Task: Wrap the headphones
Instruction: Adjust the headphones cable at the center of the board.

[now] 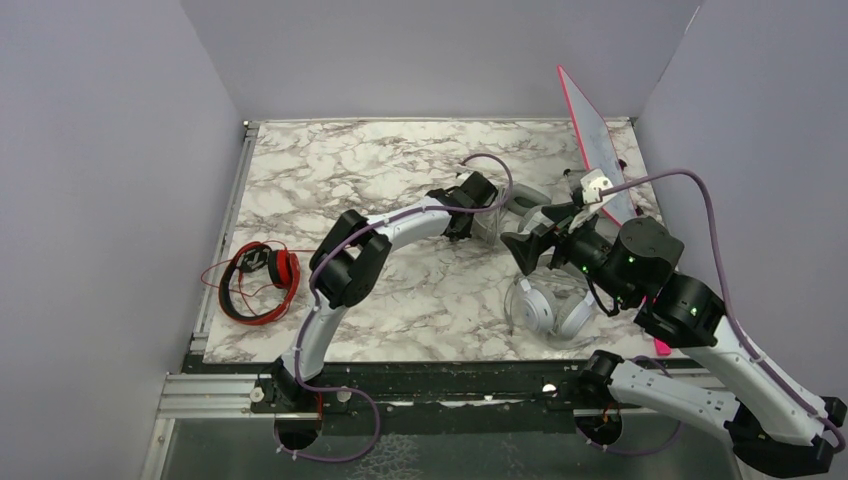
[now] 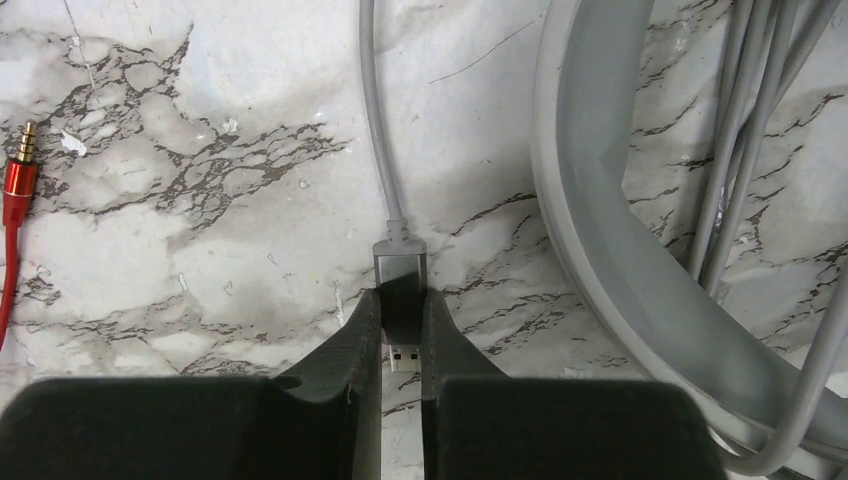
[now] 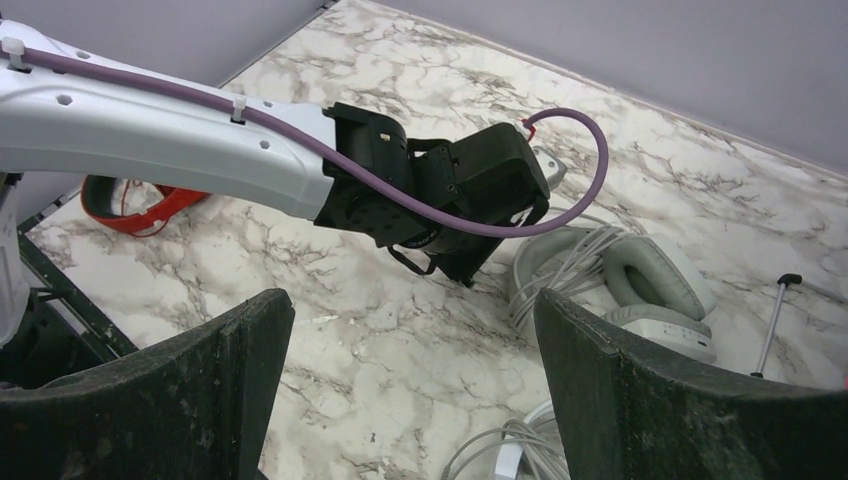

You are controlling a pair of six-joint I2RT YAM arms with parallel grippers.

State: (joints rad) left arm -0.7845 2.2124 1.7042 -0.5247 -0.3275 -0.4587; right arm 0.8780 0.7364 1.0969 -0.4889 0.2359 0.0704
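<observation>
Left gripper (image 2: pixel 402 312): fingers (image 2: pixel 350 345) pinched on the plug (image 2: pixel 400 268) of the grey headset's cable (image 2: pixel 372 110). One pad sits on each side of the flat metal shell, and the plug tip pokes out behind them. Plug is low, on or just above the table (image 2: pixel 200 250); can't tell which. Gripping the free end makes sense, since it gives control for winding the cable round the headset. Cable runs straight away from the plug, slack.

Grey headset (image 2: pixel 590 210) is just right of the gripper, band flat, more cable loops bunched inside it. Red jack (image 2: pixel 20 165) lies loose at the left edge. It probably belongs to the red headset (image 1: pixel 258 285), well apart at the table's left side, cable sprawled.

Right gripper (image 3: pixel 410 300): fingers wide apart, nothing between. It hovers near, facing the left gripper, probably ready to pin the headset or take the cable. White headset (image 1: pixel 548 305) lies under the right arm near the front edge, cable loose. Board (image 1: pixel 600 150) leans at back right.

Judgement: several turns already wrapped, free end left over.
</observation>
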